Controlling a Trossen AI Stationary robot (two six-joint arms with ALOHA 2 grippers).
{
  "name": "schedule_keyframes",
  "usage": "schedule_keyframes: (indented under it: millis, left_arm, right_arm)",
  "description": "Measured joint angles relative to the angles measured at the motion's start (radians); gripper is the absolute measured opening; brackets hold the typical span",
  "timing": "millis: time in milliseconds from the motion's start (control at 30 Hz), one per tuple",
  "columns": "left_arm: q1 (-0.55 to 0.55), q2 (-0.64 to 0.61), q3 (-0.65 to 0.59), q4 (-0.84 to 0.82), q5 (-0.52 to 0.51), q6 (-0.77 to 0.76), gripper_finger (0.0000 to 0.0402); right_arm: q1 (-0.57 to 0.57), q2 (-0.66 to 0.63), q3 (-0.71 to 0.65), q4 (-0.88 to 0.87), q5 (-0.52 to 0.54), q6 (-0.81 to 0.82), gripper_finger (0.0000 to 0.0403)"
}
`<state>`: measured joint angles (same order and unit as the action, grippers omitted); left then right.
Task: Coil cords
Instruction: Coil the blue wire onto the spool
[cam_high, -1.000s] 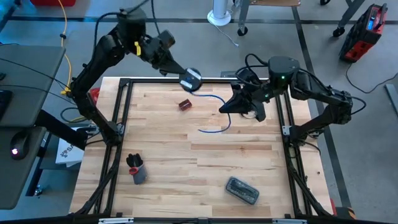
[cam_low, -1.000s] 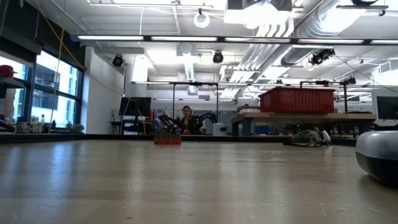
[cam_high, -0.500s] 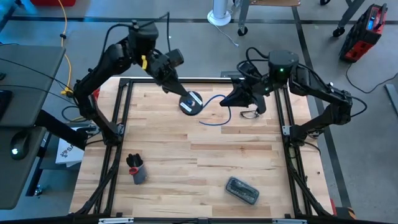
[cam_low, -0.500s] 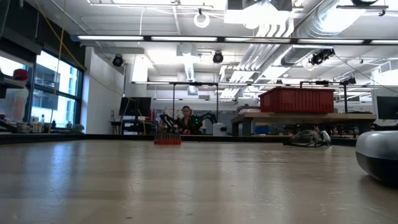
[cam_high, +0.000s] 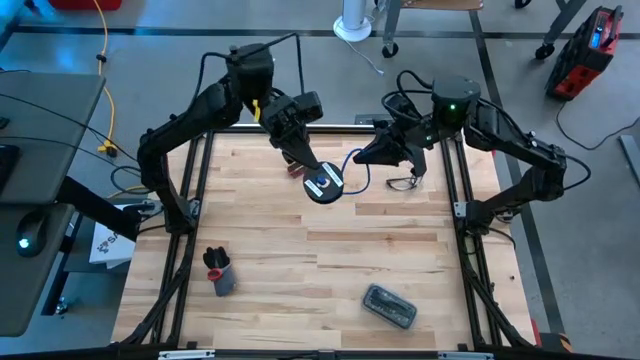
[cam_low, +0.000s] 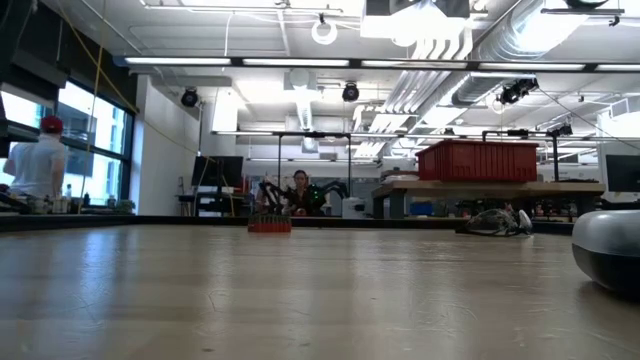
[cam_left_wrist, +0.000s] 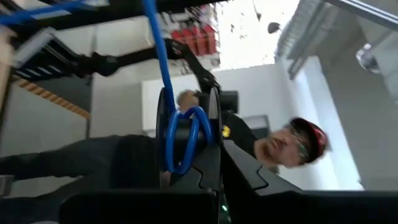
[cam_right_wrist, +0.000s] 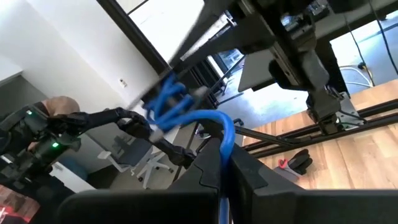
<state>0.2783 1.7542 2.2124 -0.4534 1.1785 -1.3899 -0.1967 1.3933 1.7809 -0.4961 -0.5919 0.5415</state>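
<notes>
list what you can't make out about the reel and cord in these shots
- Reel, high view: the left tool covers part of its rim.
- Blue cord, high view: the right tool covers part of it.
- Low view: reel, cord and both arms are out of frame.
- Right wrist view: the reel and cord loops are blurred.

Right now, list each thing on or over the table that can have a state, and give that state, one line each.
Reel: held up over the table by the left gripper, blue cord partly wound on it.
Blue cord: runs from the reel to the right gripper.
Left gripper: shut on the reel.
Right gripper: shut on the blue cord.
Red block: lying on the table, untouched.
Grey case: lying closed.
</notes>
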Motion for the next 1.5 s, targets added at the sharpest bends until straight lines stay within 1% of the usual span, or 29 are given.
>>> schedule_keyframes:
  millis: [133,367,500,667,800,867,1067,1133,1233,1333,1433,1500]
  left_arm:
    - [-0.004,0.003,0.0,0.062,0.012,-0.072,0.0]
    - [-0.041,0.026,0.0,0.065,0.014,-0.116,0.0]
    - [-0.066,0.034,0.0,0.11,0.05,-0.17,0.0]
    - [-0.078,0.037,0.0,0.128,0.062,-0.214,0.0]
    - [-0.079,0.04,0.0,0.233,0.061,-0.267,0.0]
    - [-0.079,0.038,0.0,0.258,0.063,-0.284,0.0]
    - [-0.077,0.038,0.0,0.264,0.028,-0.244,0.0]
    - [-0.075,0.038,0.0,0.284,0.045,-0.234,0.0]
    - [-0.074,0.038,0.0,0.31,0.067,-0.259,0.0]
    - [-0.073,0.038,0.0,0.36,0.066,-0.274,0.0]
    - [-0.068,0.038,0.0,0.425,0.066,-0.293,0.0]
    - [-0.067,0.038,0.0,0.483,0.056,-0.314,0.0]
  right_arm:
    - [-0.007,0.0,0.0,0.002,0.001,0.002,0.0013]
    - [-0.03,0.016,0.001,0.02,0.008,0.025,0.0084]
    - [-0.043,0.028,0.001,0.013,0.006,0.027,0.0104]
    - [-0.072,0.041,0.001,-0.021,0.007,0.068,0.0106]
    - [-0.088,0.067,0.001,-0.049,0.018,0.085,0.0106]
    - [-0.094,0.083,0.001,-0.044,0.016,0.11,0.0105]
    - [-0.089,0.1,0.0,-0.03,0.009,0.109,0.0103]
    - [-0.092,0.096,0.0,-0.017,0.016,0.111,0.0103]
    - [-0.101,0.095,0.0,0.013,0.018,0.135,0.0103]
    - [-0.101,0.098,0.0,0.015,0.008,0.137,0.0103]
    - [-0.1,0.1,0.0,0.013,0.008,0.188,0.0103]
    - [-0.101,0.1,0.0,0.045,0.005,0.194,0.0103]
